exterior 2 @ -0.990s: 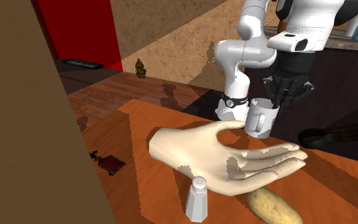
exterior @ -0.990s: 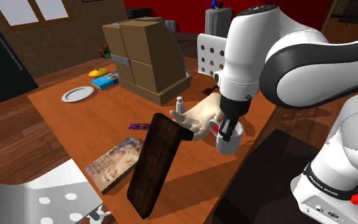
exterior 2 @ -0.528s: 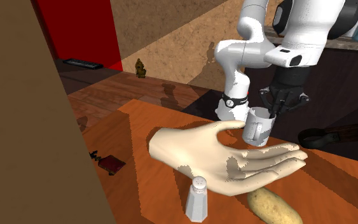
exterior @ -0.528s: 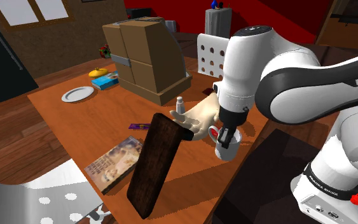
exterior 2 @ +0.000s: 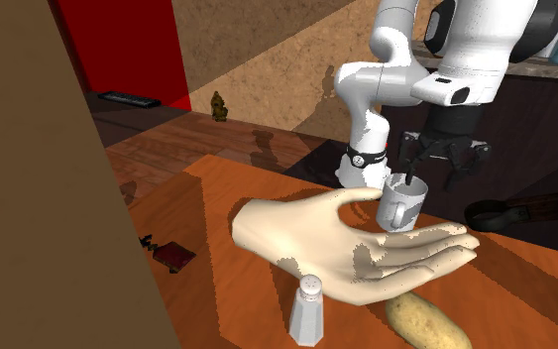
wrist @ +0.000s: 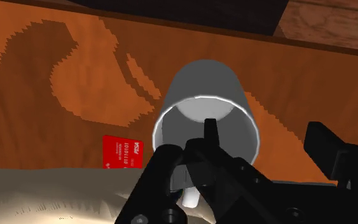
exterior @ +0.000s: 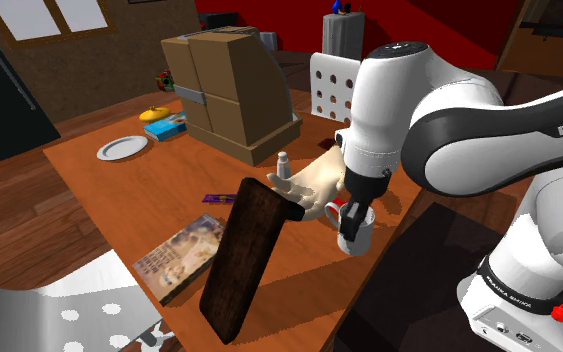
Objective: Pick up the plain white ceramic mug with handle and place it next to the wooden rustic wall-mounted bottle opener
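Gripper: the all-black two-finger gripper [exterior 2: 435, 176] is hanging wide open above the mug, gripping nothing, with one finger dipping inside the rim.
Mug: the plain white cylindrical mug with a handle [exterior 2: 402, 205] [wrist: 203, 89] is sitting near the orange-brown wooden surface's [exterior: 119, 185] edge closest to the stand, just beside the pale hand-shaped model [exterior 2: 346, 243].
Plank: the dark brown wooden plank [exterior: 244, 260] is standing tilted, apart from the mug.
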Controlling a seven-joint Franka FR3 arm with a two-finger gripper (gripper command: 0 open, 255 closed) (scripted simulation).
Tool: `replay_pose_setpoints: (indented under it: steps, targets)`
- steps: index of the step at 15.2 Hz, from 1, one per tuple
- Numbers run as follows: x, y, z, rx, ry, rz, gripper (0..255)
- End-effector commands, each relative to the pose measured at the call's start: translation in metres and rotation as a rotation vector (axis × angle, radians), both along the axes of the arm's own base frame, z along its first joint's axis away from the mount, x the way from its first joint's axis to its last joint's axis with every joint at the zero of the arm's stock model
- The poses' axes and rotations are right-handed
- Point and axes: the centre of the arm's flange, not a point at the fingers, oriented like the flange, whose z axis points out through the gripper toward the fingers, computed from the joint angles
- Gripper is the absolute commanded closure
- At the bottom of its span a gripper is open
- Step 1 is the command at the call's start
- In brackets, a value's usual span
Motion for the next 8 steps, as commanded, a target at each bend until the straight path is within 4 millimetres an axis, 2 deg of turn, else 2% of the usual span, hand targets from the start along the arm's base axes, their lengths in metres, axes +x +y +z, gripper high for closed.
replay_pose_setpoints:
  steps: [1, 4, 8]
  targets:
    - [0.0, 0.0, 0.0, 0.0, 0.0, 0.0, 0]
    - [0.0, 0.0, 0.0, 0.0, 0.0, 0.0, 0]
    - [-0.003, 0.0, 0.05, 0.0, 0.0, 0.0, 0]
